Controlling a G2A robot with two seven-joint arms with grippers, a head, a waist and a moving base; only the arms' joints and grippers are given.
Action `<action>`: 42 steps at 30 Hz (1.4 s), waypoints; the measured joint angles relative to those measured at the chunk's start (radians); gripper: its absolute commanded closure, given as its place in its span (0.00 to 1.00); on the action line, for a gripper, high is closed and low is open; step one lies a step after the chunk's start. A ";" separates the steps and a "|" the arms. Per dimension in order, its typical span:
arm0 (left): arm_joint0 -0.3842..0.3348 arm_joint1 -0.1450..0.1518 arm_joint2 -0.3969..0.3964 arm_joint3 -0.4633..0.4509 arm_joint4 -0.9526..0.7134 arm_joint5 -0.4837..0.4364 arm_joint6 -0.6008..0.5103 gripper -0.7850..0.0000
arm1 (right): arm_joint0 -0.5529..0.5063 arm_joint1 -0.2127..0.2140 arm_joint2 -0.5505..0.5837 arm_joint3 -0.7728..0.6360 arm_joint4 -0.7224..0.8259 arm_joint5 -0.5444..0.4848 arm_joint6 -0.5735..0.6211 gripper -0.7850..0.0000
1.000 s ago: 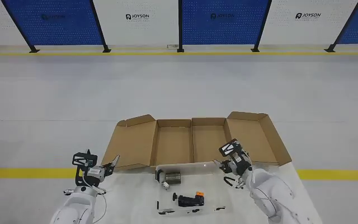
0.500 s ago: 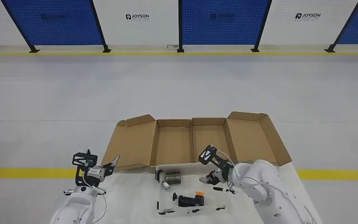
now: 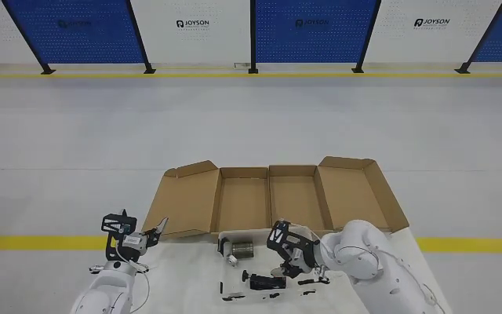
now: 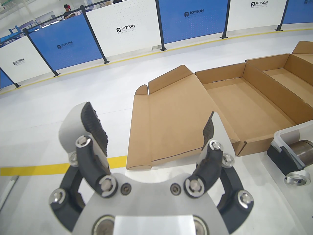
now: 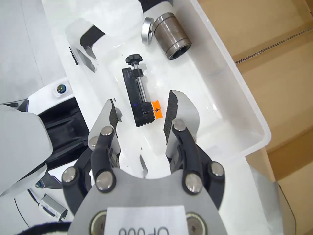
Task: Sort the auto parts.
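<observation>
Two grippers logged. My right gripper (image 5: 143,99) hangs over the clear tray (image 5: 203,113), jaws spread wide and holding nothing. My left gripper (image 4: 149,116) sits well off at the left near corner of the table, also wide open and empty, pointed toward the left flap of the cardboard box (image 4: 244,99).

Parts: the black screw clamp (image 5: 133,91) lies flat on the tray floor, knob end away from my wrist and orange tip (image 5: 156,110) toward it. My right pads bracket that orange end, one on each side, apart from it and not touching. The metal cylinder (image 5: 171,37) lies on its side farther along the tray, a silver ring (image 5: 147,30) just beside its end. A dark piece sits at the tray's far-left end; I cannot tell what it is.

Reasoning: jaws are set across the clamp's narrow width, so closing should catch the body squarely. The wide opening leaves margin against the tray wall.

Judgement: this is a pre-grasp over the clamp. Both box compartments (image 3: 245,204) look bare, so sorting seems barely begun.
</observation>
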 measured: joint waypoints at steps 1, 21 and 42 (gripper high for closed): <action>0.000 0.000 0.000 0.000 0.000 0.000 0.000 0.00 | 0.010 0.000 -0.010 0.008 -0.001 0.003 0.003 0.35; 0.000 0.000 0.000 0.000 0.000 0.000 0.000 0.00 | 0.159 -0.038 -0.235 0.158 -0.111 0.141 -0.044 0.50; 0.000 0.000 0.000 0.000 0.000 0.000 0.000 0.00 | 0.193 -0.070 -0.373 0.185 -0.205 0.200 -0.064 0.46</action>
